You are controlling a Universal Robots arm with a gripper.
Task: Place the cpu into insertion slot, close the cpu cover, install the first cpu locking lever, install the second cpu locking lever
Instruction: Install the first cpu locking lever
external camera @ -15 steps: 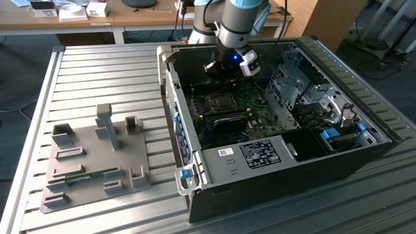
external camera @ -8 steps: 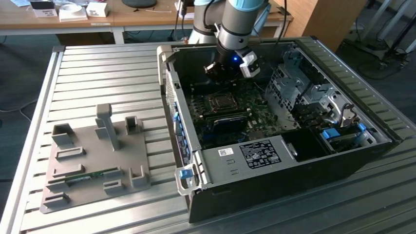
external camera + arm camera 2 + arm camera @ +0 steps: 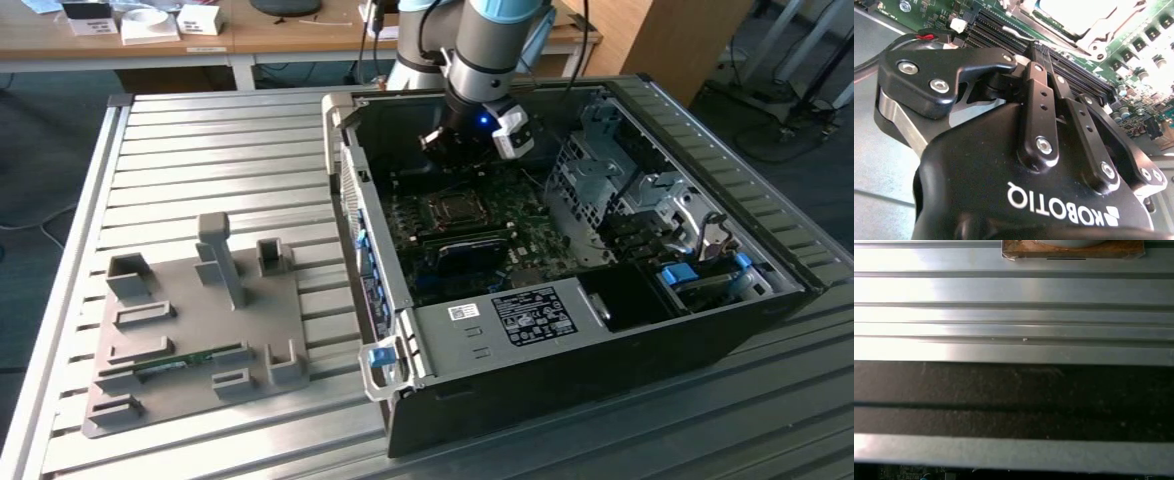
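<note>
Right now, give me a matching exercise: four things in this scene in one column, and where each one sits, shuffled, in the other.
Things:
1. hand
2. green memory stick
3. blue latch
4. white-labelled box

Places:
A. on the grey fixture plate
B. outside the case, at a corner
C. above the motherboard
D. inside the case, along the wall nearest the exterior camera

Pairs: 1-C, 2-A, 3-B, 4-D

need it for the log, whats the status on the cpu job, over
claw over the motherboard. cpu seated, cpu cover looks down around it. ram slots lie between claw and cpu.
</note>
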